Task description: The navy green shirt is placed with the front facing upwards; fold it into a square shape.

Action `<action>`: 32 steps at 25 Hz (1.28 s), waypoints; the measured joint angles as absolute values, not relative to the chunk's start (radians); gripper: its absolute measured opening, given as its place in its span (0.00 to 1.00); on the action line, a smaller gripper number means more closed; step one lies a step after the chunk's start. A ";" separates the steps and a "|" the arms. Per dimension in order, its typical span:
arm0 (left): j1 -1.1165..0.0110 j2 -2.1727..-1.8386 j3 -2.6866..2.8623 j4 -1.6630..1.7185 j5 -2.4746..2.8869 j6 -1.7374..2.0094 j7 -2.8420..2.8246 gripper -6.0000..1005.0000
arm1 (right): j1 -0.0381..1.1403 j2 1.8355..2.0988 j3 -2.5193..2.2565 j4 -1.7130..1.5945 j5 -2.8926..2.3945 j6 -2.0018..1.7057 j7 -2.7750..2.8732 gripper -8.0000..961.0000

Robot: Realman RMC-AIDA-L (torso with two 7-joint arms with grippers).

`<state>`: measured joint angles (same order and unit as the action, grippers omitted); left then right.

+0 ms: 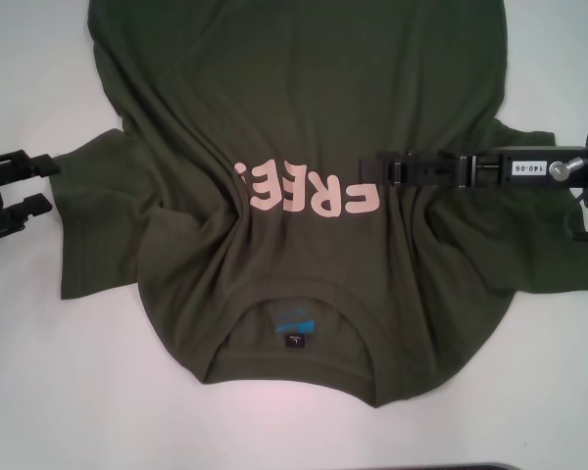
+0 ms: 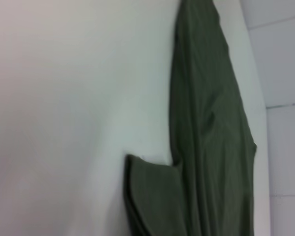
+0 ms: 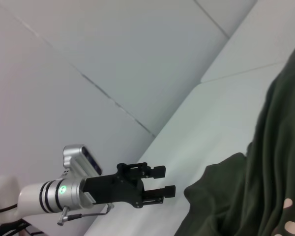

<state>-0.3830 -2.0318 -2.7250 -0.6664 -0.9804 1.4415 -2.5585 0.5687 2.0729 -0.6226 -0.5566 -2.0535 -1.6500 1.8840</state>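
My olive green shirt [image 1: 304,196] lies flat on the white table [image 1: 39,372], front up, collar toward me and the hem running off the far edge of the head view. It is not yet folded: both sleeves are spread out to the sides and the chest around the pink lettering [image 1: 309,194] is rumpled into ridges. So I judge this the very start, the reach for the first grasp. My left gripper [image 1: 24,191] hovers over bare table just beside the left sleeve [image 1: 93,225], its fingers spread apart and holding nothing; the right wrist view shows the same gap [image 3: 160,182]. My right gripper [image 1: 392,168] reaches in over the chest, just at the end of the lettering; seen edge-on, I cannot tell whether it is spread or pinching cloth. The next move, I think, calls for taking one side of the shirt and carrying it inward over the body. The hem is cut off, and my left wrist view shows only a strip of cloth
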 joint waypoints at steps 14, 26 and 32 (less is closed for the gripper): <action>-0.401 -2.025 -2.686 -0.645 -0.980 1.386 -2.566 0.59 | 0.568 2.072 -0.623 -0.558 -2.049 -1.646 1.889 0.95; -0.408 -2.024 -2.674 -0.631 -0.939 1.336 -2.592 0.60 | 0.568 2.072 -0.623 -0.558 -2.051 -1.646 1.890 0.95; -0.414 -2.025 -2.674 -0.630 -0.935 1.329 -2.592 0.60 | 0.567 2.071 -0.623 -0.558 -2.049 -1.646 1.890 0.95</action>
<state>-0.4136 -2.0254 -2.6735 -0.6300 -0.9346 1.3286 -2.5924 0.5671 2.0709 -0.6228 -0.5584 -2.0494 -1.6459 1.8898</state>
